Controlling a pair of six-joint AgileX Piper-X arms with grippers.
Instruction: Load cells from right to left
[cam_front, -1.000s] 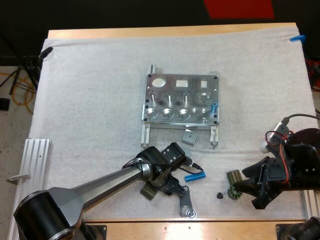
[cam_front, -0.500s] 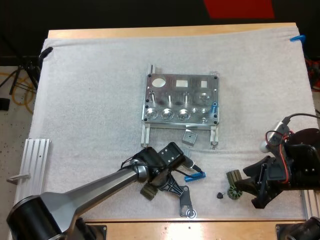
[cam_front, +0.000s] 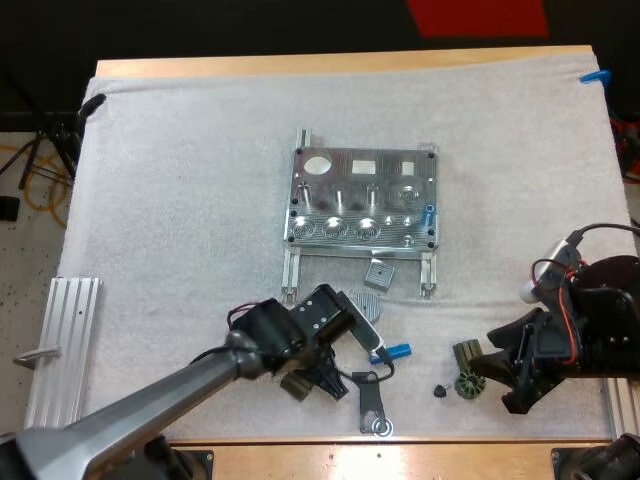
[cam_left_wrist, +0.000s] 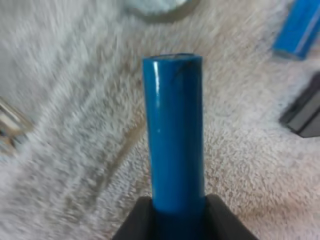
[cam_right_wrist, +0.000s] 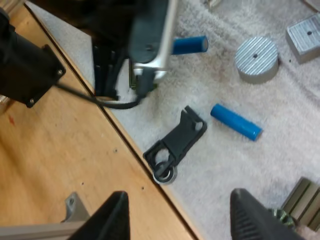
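My left gripper (cam_left_wrist: 174, 212) is shut on the base of a bright blue cylinder (cam_left_wrist: 173, 130) and holds it above the mat. In the right wrist view that cylinder (cam_right_wrist: 189, 45) sticks out from the left gripper (cam_right_wrist: 150, 47). A second blue cylinder (cam_front: 394, 351) (cam_right_wrist: 235, 121) lies on the mat beside it. The metal fixture (cam_front: 365, 205) sits mid-mat, with a small blue piece (cam_front: 428, 214) upright at its right end. In the high view my left gripper (cam_front: 330, 350) hangs just left of the loose cylinder. My right gripper (cam_front: 497, 373) (cam_right_wrist: 182, 212) is open near the front right.
A ribbed round disc (cam_front: 365, 305) and a square metal block (cam_front: 379, 273) lie in front of the fixture. A black bracket (cam_front: 372, 400) rests near the front edge. Dark olive parts (cam_front: 468, 352) and a small dark piece (cam_front: 440, 390) sit by my right gripper.
My left arm has risen beside the loose blue cylinder, which stayed in place. The right arm has not moved.
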